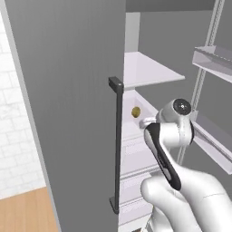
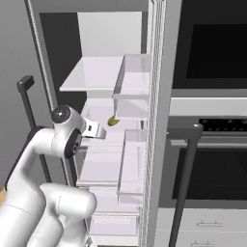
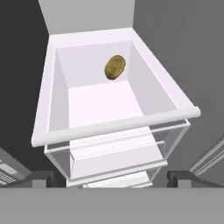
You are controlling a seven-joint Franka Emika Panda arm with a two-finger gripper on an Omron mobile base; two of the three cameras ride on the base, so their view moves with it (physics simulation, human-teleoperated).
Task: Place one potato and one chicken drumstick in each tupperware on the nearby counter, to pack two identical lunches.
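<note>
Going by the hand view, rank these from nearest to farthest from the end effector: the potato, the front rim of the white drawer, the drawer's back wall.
1. Front rim of the white drawer: closest, just ahead of the open end effector.
2. Potato: deeper in, toward the drawer's far right.
3. Drawer's back wall: farthest, right behind the potato; the two are nearly level, so this last gap is slight.

We see a white fridge shelf point(image 3: 109, 127) with raised walls; one brown potato point(image 3: 115, 67) rests near its back wall.
</note>
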